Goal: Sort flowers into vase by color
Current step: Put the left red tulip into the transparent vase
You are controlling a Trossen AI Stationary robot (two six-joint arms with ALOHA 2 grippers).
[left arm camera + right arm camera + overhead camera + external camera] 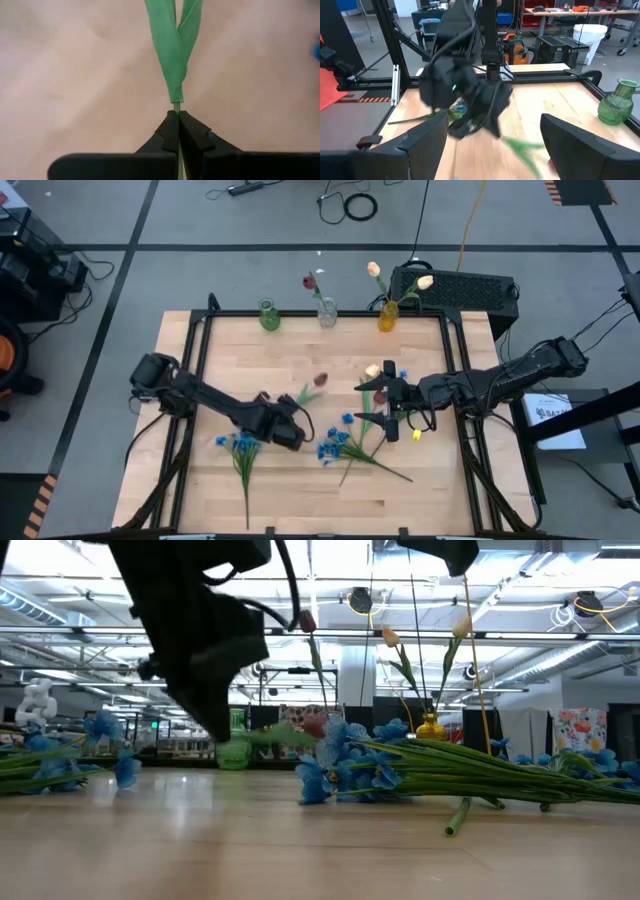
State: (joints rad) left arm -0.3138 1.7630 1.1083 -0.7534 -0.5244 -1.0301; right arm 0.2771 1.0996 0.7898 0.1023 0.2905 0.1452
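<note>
1. Near edge of the table (420, 500): two lots of blue flowers lie flat. One bunch (240, 445) is on the left arm's side; the other (335, 442) is at mid-table, its long stems running toward the right arm's side.
2. Mid-table, left: the left gripper (178, 122) is closed on the thin green stem (176, 106) of a dark red tulip (320, 380), just below its leaves (172, 50). The stem sits pinched between the fingertips. The left arm reaches low and slantwise from its base at the table's left edge, with the fingers pointing steeply down.
3. Mid-table, right: the right gripper (380, 404) waits with its fingers spread wide and nothing between them. It is held level and points toward the left arm. A cream tulip (373, 370) lies near it.
4. Far edge: three vases stand in a row, a green vase (268, 316) empty, a clear vase (327, 313) holding one red tulip, a yellow vase (388, 317) holding two cream tulips.
5. Risk, as judged: the grip is narrow and on a slim stem, so the tulip may swivel or slip on lifting. Its drooping head could then miss the clear vase's mouth or knock the vase over.
</note>
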